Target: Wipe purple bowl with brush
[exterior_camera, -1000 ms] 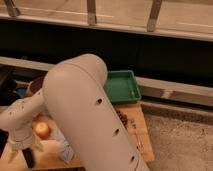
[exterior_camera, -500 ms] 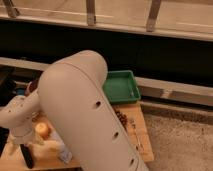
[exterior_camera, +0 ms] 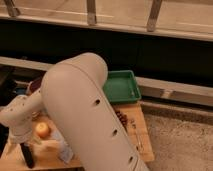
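Observation:
The purple bowl [exterior_camera: 34,84] shows only as a dark rim at the table's far left; my big white arm link [exterior_camera: 85,110] hides most of it. My gripper [exterior_camera: 23,144] is at the lower left under the white wrist [exterior_camera: 19,119], over the table's front left corner and in front of the bowl. A black slender piece [exterior_camera: 28,156] lies flat on the table just under the wrist. It looks like the brush, but I cannot tell for sure.
An orange-red round object [exterior_camera: 42,130] sits right of the wrist. A green tray [exterior_camera: 122,85] lies at the back of the wooden table [exterior_camera: 140,120]. Small dark bits [exterior_camera: 121,118] and a thin utensil [exterior_camera: 137,136] lie on its right side. Gravel floor lies to the right.
The big arm link has shifted slightly. The wrist and the black piece under it stay in nearly the same place.

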`<state>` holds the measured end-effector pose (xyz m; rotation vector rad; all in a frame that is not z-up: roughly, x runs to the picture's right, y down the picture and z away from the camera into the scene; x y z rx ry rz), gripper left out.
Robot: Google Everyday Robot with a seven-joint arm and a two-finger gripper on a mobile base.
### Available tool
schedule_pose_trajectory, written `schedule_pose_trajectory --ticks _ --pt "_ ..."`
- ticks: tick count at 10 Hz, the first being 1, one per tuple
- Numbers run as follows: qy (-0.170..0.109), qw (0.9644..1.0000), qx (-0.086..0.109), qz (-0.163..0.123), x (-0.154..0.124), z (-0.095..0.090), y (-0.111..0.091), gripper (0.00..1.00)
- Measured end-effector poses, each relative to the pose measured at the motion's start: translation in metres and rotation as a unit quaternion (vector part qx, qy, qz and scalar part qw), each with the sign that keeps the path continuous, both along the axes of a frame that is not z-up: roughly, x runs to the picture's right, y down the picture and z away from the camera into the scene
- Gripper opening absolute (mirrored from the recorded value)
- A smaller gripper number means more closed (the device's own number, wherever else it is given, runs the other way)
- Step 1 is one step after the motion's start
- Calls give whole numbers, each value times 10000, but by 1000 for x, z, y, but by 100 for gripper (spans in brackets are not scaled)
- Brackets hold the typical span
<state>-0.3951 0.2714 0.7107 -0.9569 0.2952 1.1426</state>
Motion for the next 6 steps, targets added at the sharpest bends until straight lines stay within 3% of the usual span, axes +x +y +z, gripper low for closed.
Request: schedule_pose_trajectory --ticks 4,6 --pt "287 9981 -103 -535 -13 3 16 80" --pt "397 9974 -154 -581 -9 8 18 80"
